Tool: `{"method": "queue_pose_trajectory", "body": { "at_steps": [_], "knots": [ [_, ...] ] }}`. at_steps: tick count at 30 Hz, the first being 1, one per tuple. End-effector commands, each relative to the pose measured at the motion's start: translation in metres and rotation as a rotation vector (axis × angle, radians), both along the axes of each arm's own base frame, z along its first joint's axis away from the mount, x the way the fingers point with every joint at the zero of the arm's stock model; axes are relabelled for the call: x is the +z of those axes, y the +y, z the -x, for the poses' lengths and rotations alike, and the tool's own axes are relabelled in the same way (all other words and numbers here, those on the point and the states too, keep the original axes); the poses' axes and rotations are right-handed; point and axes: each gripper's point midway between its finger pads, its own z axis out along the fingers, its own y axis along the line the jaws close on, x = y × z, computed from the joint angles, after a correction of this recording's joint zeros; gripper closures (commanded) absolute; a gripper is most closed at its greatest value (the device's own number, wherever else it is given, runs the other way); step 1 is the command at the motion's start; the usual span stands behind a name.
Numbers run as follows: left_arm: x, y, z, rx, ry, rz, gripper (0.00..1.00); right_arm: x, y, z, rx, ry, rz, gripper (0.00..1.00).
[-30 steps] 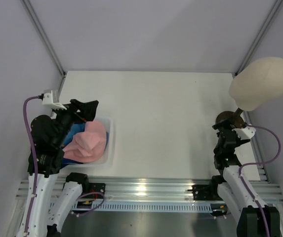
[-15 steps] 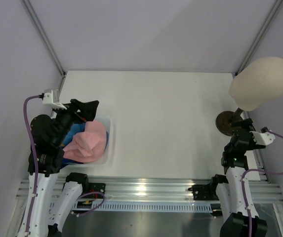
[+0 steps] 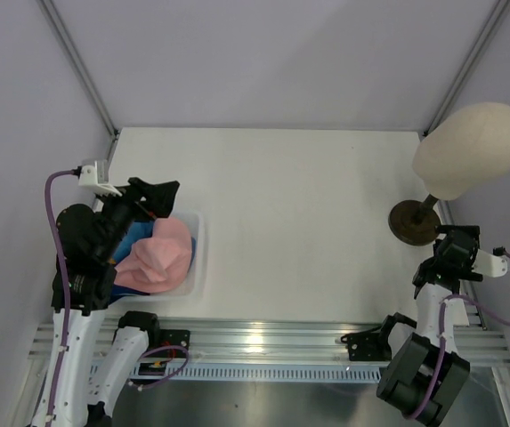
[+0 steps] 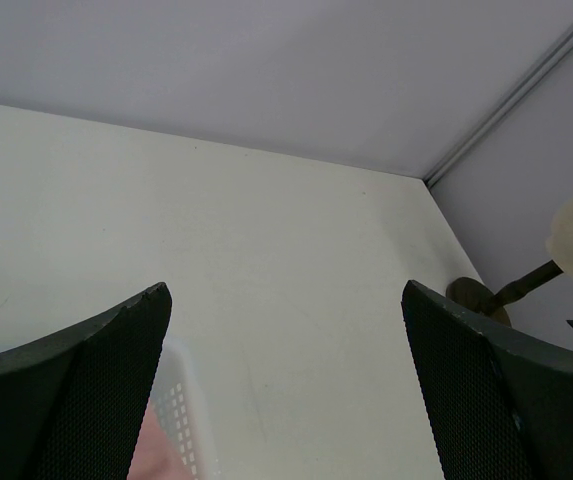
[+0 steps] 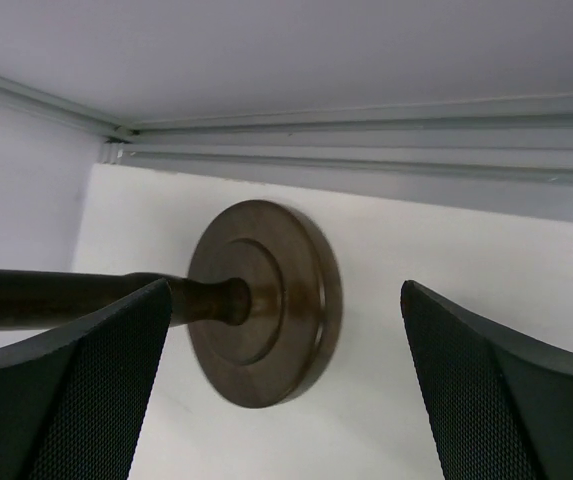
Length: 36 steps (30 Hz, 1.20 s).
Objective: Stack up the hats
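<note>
Pink hat (image 3: 158, 255) lay bunched over a light blue hat (image 3: 133, 240) in the clear plastic tray (image 3: 200, 258) at the left near side of the table (image 3: 308, 205). My left gripper (image 3: 154, 197) hung over the tray's far end, jaws wide apart and empty. My right gripper (image 5: 284, 290), spread just as wide, held nothing and faced the dark brown round base (image 5: 251, 375) of the beige head form (image 3: 470, 149).

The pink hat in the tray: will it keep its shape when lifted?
The pink hat lies crumpled in folds, so it probably droops when pinched. It looks like thin fabric, likely light. It rests on a blue hat in the tray, which may drag along.
</note>
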Motion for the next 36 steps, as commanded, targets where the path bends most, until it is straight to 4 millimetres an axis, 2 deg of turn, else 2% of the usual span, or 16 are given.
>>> {"method": "queue_pose_trajectory", "body": {
  "at_steps": [1, 7, 9, 11, 13, 14, 15, 17, 19, 20, 22, 23, 24, 26, 36],
  "knots": [
    [0.005, 0.001, -0.002, -0.005, -0.032, -0.008, 0.01, 0.022, 0.01, -0.03, 0.104, -0.221, -0.066, 0.01],
    [0.004, -0.001, -0.003, -0.017, -0.032, -0.002, 0.01, 0.033, 0.004, -0.048, 0.179, -0.305, -0.06, 0.01],
    [0.004, -0.002, -0.003, -0.025, -0.027, -0.003, 0.01, 0.02, 0.001, -0.055, 0.188, -0.279, -0.116, 0.03],
    [0.002, -0.003, -0.005, -0.029, -0.018, -0.002, 0.01, 0.027, -0.003, -0.065, 0.231, -0.323, -0.121, 0.05],
    [0.003, -0.006, -0.004, -0.054, -0.019, -0.004, 0.0, 0.012, 0.001, -0.072, 0.28, -0.334, -0.169, 0.05],
    [0.004, -0.008, -0.003, -0.064, -0.023, -0.004, 0.0, 0.021, -0.005, -0.074, 0.291, -0.388, -0.154, 0.05],
    [0.004, -0.01, -0.002, -0.078, -0.025, -0.004, 0.01, 0.009, -0.001, -0.079, 0.325, -0.382, -0.205, 0.05],
    [0.005, -0.011, -0.001, -0.085, -0.032, -0.002, 0.01, 0.014, -0.004, -0.087, 0.356, -0.41, -0.2, 0.05],
    [0.003, -0.01, -0.002, -0.081, -0.029, -0.003, 0.01, 0.005, -0.006, -0.094, 0.362, -0.403, -0.227, 0.05],
    [0.003, -0.01, -0.003, -0.081, -0.027, -0.003, 0.01, 0.013, -0.01, -0.099, 0.37, -0.424, -0.203, 0.05],
    [0.003, -0.01, -0.004, -0.086, -0.024, -0.001, 0.0, 0.015, -0.011, -0.105, 0.395, -0.436, -0.194, 0.04],
    [0.002, -0.01, -0.005, -0.086, -0.021, -0.001, 0.0, 0.007, -0.011, -0.11, 0.409, -0.421, -0.209, 0.04],
    [0.002, -0.01, -0.005, -0.091, -0.02, 0.0, 0.0, 0.016, -0.013, -0.119, 0.448, -0.424, -0.195, 0.04],
    [0.003, -0.011, -0.004, -0.098, -0.022, 0.0, 0.01, 0.004, -0.016, -0.127, 0.461, -0.405, -0.235, 0.03],
    [0.002, -0.018, -0.005, -0.149, -0.023, -0.004, 0.01, 0.002, -0.006, -0.166, 0.666, -0.535, -0.288, 0.0]
  ]
}}
